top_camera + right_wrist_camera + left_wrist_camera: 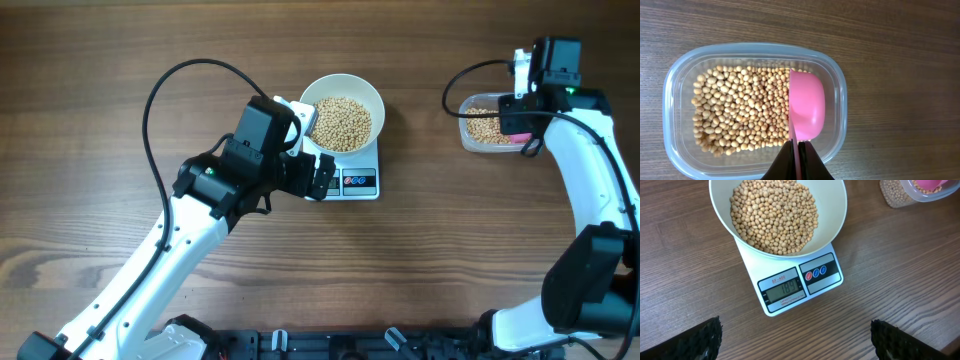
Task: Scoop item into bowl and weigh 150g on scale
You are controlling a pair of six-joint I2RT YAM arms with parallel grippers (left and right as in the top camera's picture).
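- The right pincer is pressed together on the thin handle of a pink scoop. The scoop's cup hangs inside a clear plastic tub, and no beans show on its pink surface.
- The beans lie in two lots: a heap in the white bowl, and a loose layer across the tub floor, thickest on the side away from the scoop.
- The bowl sits on the scale and overhangs its far side. The display and buttons at the near edge are uncovered.
- The display looks to read 189, though the digits are small. If that is right, the bowl is over the target.
- The scale stands mid-counter, with the tub well apart from it on the right arm's side.
- The step in hand, as I judge it, is trimming the weight down by carrying beans from the bowl to the tub.
- To do it well, skim shallow scoops off the top of the heap and keep the scoop off the rim, since any push would spoil the reading.
- Lift clear and let the digits settle before judging the weight. Near the target, move only a few beans at a time.
- The left pincer is spread as wide as it goes, holding nothing, and I see no contact with anything.
- It hovers just on the near side of the scale, its dark fingertips at the lower corners of its own view. It should keep off the platform.
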